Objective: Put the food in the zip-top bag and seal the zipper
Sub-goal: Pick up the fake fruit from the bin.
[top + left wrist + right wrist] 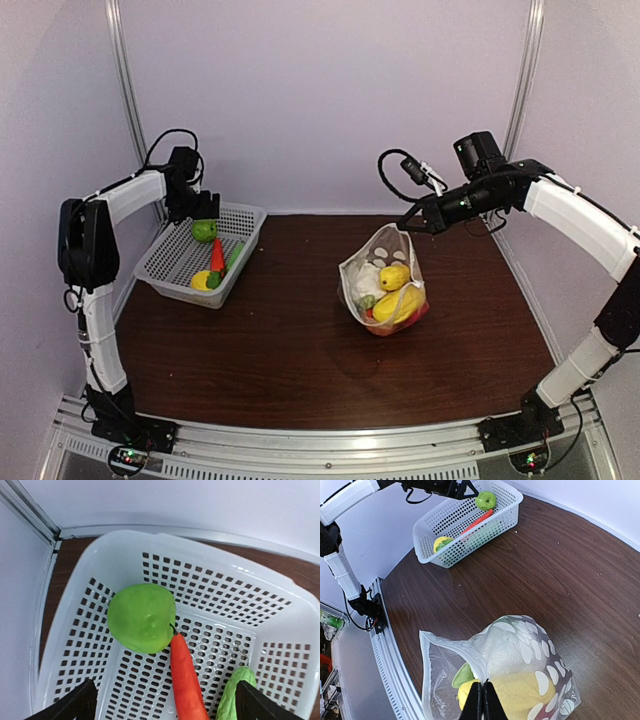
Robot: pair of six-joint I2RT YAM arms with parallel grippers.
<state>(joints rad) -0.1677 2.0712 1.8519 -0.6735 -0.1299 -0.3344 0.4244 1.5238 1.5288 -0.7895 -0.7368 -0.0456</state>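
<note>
The clear dotted zip-top bag [385,280] stands in the middle of the table, with yellow, white, green and red food inside. My right gripper [483,700] is shut on the bag's mouth edge and holds it up. The mouth is open and the zipper strip [447,642] curves away to the left. A yellow piece [520,690] and a green piece [462,676] show inside. My left gripper [165,707] is open over the white basket [225,587], just above a green apple [141,617], a red carrot-like piece [187,680] and a green vegetable [235,690].
The mesh basket [165,262] sits at the far left by the wall and also holds a yellow piece [203,281]. Metal frame posts [127,90] stand at the back corners. A rail [300,440] runs along the near edge.
</note>
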